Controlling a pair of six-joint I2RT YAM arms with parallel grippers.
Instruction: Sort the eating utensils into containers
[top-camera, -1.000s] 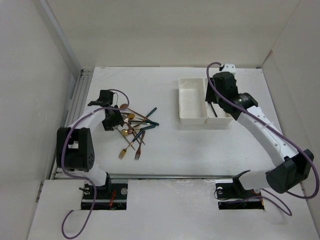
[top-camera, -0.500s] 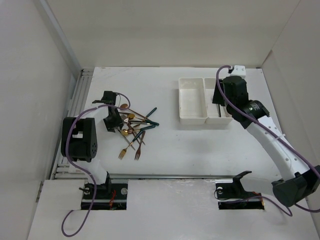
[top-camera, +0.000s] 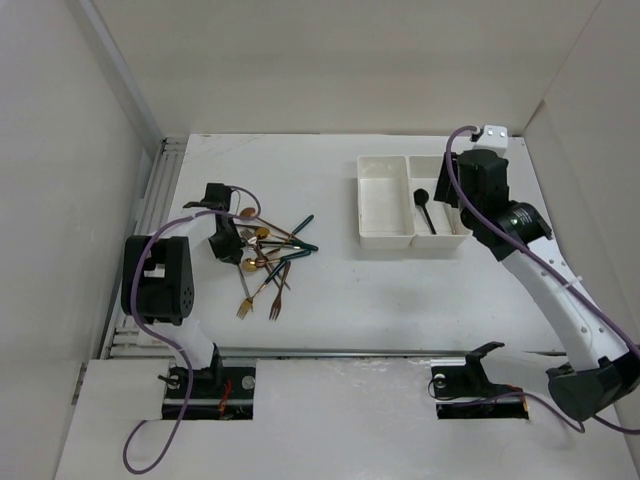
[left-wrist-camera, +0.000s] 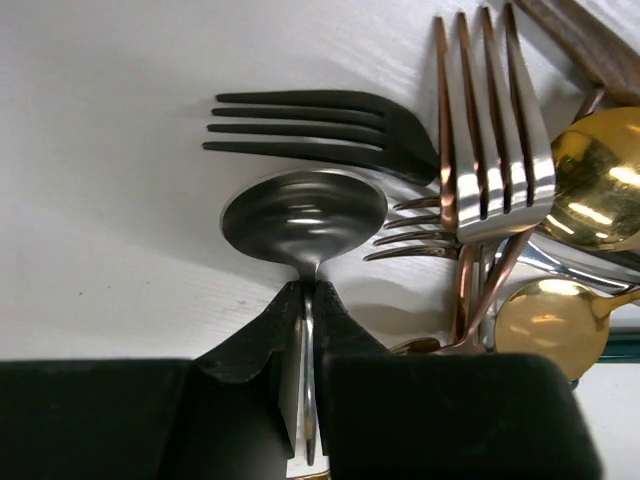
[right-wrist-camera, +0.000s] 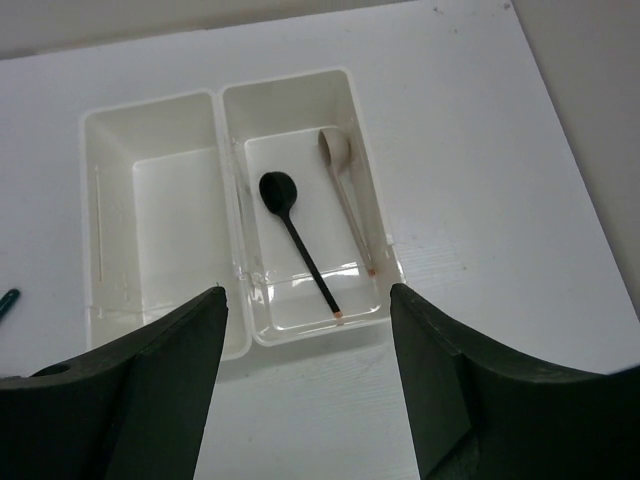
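- Tray (right-wrist-camera: 219, 93): two white bins joined side by side, on the counter (top-camera: 330, 300), right of centre in the top view.
- Right compartment (right-wrist-camera: 363, 205) of the tray: black spoon (right-wrist-camera: 296, 232) and cream spoon (right-wrist-camera: 341, 177) lie side by side, not touching, bowls toward the tray's far wall.
- Right claw (right-wrist-camera: 305, 300): raised by the right side of the tray, fingers spread wide, nothing between them.
- Utensil pile (top-camera: 268, 250): well apart from the tray on its left, forks and spoons crossed over each other on the counter.
- Left claw (left-wrist-camera: 308, 292): down at the side of the pile farthest from the tray, fingers pressed together, pinching the thin neck of a silver spoon (left-wrist-camera: 303, 212).
- Silver spoon's bowl sticks out past the fingertips, low on the counter; cannot tell if it is lifted.
- Black fork (left-wrist-camera: 310, 125) lies just beyond the spoon bowl, its neck running in beside a silver fork (left-wrist-camera: 500, 150) with copper edges.
- Gold spoon bowls (left-wrist-camera: 600, 170) are on the pile's side away from the tray.
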